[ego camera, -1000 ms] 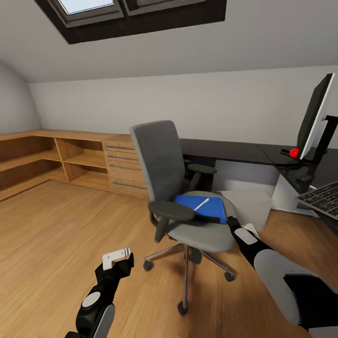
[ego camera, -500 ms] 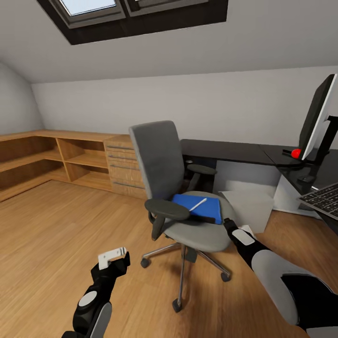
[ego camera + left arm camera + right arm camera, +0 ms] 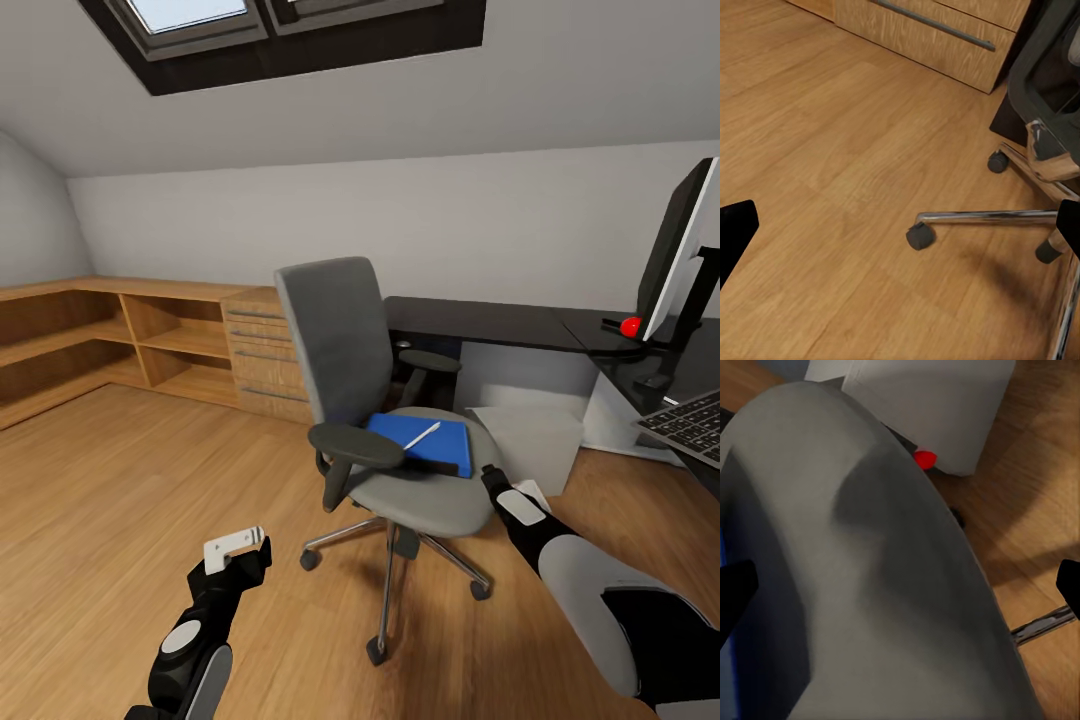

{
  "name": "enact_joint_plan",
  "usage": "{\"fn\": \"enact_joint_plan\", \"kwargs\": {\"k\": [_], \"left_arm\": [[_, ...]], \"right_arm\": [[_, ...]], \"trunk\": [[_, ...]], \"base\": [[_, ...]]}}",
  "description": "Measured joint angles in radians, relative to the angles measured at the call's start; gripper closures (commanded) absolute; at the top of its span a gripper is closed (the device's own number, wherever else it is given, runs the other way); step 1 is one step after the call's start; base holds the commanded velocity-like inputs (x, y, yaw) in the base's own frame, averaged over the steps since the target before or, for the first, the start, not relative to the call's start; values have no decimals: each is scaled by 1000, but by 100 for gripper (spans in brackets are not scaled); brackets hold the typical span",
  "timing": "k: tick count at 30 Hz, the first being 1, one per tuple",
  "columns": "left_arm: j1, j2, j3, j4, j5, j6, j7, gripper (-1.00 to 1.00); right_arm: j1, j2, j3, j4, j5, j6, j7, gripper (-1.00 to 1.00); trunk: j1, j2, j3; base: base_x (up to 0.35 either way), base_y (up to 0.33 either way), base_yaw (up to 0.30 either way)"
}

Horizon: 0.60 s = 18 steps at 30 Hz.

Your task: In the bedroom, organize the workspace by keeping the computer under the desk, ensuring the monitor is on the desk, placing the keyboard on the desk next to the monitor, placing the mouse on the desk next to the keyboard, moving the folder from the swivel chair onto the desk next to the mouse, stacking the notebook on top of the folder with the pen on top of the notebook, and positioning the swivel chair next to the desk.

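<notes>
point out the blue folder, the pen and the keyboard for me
folder (image 3: 445, 442): head view, on the bare blue cover right of the pen, lying on the chair seat.
pen (image 3: 422, 435): head view, middle of the white shaft, resting on the folder.
keyboard (image 3: 692, 420): head view, on the black keys at the picture's right edge.

1. The swivel chair (image 3: 385, 400) stands on the floor (image 3: 120, 480) before the desk (image 3: 490, 322).
2. The folder (image 3: 425, 443) lies on its seat, the pen (image 3: 421, 435) on top.
3. Right of the chair, the monitor (image 3: 675, 250) and keyboard (image 3: 692, 420) sit on the desk.
4. A wooden cabinet (image 3: 255, 350) stands behind and to the chair's left.
</notes>
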State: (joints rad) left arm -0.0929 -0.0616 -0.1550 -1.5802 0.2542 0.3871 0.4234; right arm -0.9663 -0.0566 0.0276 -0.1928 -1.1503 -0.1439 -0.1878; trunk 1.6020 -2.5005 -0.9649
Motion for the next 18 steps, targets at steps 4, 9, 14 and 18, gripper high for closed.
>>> {"fn": "enact_joint_plan", "kwargs": {"k": [4,9,14,18], "left_arm": [[0,0,0,0,0,0,0,-100],[0,2,4,0,2,2,-1,-100],[0,2,5,0,2,2,-1,-100],[0,2,5,0,2,2,-1,-100]], "right_arm": [[0,0,0,-1,0,0,0,-100],[0,-1,-1,-1,0,0,0,-100],[0,-2,-1,-1,0,-1,0,-100],[0,-2,-2,-1,0,0,0,-100]], "trunk": [[0,0,0],[0,0,0],[0,0,0],[0,0,0]], "base": [[32,0,0],[81,0,0],[21,0,0],[117,0,0]]}}
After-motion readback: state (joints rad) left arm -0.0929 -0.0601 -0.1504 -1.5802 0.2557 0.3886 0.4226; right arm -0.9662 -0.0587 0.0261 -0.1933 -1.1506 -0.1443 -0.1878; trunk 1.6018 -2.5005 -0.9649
